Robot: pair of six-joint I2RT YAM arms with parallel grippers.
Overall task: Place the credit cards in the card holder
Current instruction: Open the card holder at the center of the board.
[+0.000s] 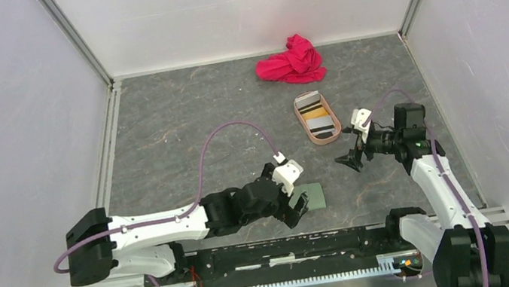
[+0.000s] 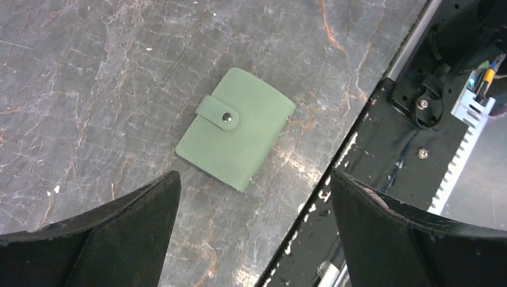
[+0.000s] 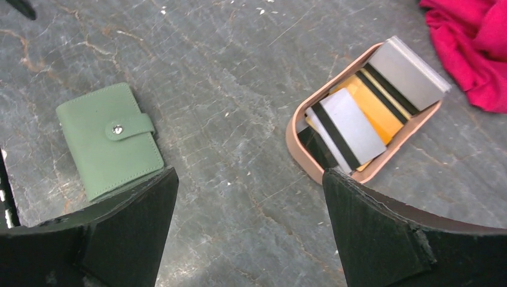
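Observation:
The sage-green card holder [image 2: 236, 137] lies flat and snapped closed on the table near the front edge [image 1: 313, 196] [image 3: 109, 139]. My left gripper [image 1: 297, 206] [image 2: 254, 185] hovers just beside it, open, with nothing between its fingers. The credit cards [image 3: 359, 116] lie stacked in a pinkish-tan oval tray [image 3: 297, 143] [image 1: 308, 133]: an orange-yellow one between grey and white ones with black stripes [image 1: 316, 114]. My right gripper [image 1: 352, 160] [image 3: 251, 179] is open and empty, over bare table between the holder and the tray.
A crumpled red cloth [image 1: 293, 61] [image 3: 472, 42] lies at the back, beyond the tray. The black rail and arm bases [image 1: 305, 246] [image 2: 406, 149] run along the near edge, right next to the card holder. Walls enclose the table on three sides.

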